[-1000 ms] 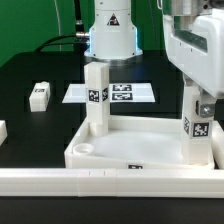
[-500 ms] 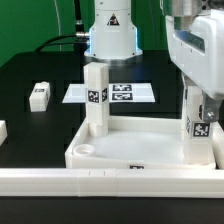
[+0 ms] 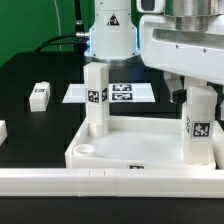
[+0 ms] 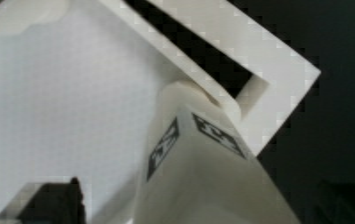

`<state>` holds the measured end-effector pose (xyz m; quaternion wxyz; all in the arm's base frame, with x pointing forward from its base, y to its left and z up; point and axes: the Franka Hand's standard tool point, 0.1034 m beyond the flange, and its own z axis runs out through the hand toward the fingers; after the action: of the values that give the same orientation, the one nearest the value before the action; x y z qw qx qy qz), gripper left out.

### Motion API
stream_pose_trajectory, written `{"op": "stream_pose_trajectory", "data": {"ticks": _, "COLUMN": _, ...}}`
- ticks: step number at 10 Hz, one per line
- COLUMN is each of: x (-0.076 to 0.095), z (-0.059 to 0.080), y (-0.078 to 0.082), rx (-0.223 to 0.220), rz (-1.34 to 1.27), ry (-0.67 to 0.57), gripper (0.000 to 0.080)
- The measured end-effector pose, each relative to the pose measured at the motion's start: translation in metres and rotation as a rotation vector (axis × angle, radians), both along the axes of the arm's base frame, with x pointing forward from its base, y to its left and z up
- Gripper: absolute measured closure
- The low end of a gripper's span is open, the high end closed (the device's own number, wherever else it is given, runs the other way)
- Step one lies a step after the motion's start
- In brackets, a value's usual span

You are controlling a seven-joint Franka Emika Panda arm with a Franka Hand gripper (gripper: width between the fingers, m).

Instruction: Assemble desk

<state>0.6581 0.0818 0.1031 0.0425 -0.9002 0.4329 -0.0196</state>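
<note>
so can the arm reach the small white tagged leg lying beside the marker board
probably yes: the small white tagged leg lies alone on the black table, with nothing over or around it

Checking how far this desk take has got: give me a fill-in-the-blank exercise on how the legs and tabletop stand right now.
1. The far leg and the near leg both stand ____ in the tabletop.
2. The round socket at the tabletop's near corner on the exterior view's left is ____.
3. The loose leg lies on the black ____, outside the tabletop.
Missing words: upright; empty; table.
</note>
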Motion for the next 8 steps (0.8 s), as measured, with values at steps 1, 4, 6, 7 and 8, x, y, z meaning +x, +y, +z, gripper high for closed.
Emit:
{"op": "stream_pose_trajectory", "data": {"ticks": 1, "x": 0.0002, "z": 0.0002, "y": -0.0001, "rx": -0.006, "rz": 0.083, "ry": -0.006, "gripper": 0.0151}}
{"op": "stream_pose_trajectory", "data": {"ticks": 4, "x": 0.0018, "z": 0.0009, "y": -0.0032, "rx": -0.034, "rz": 0.419, "ry": -0.032, "gripper": 0.0151}}
{"op": "stream_pose_trajectory", "data": {"ticks": 6, "x": 0.0019, "z": 0.0009, "y": -0.0025, "rx": -0.051, "rz": 0.57, "ry": -0.04, "gripper": 0.0151}}
{"op": "stream_pose_trajectory", "data": {"ticks": 7, "x": 0.0016, "z": 0.0008, "y": -0.0018, "rx": -0.067, "rz": 0.624, "ry": -0.037, "gripper": 0.0151}}
{"op": "stream_pose_trajectory", "data": {"ticks": 8, "x": 0.0014, "z": 0.0008, "y": -0.0023, "rx": -0.087, "rz": 0.667, "ry": -0.032, "gripper": 0.0151}}
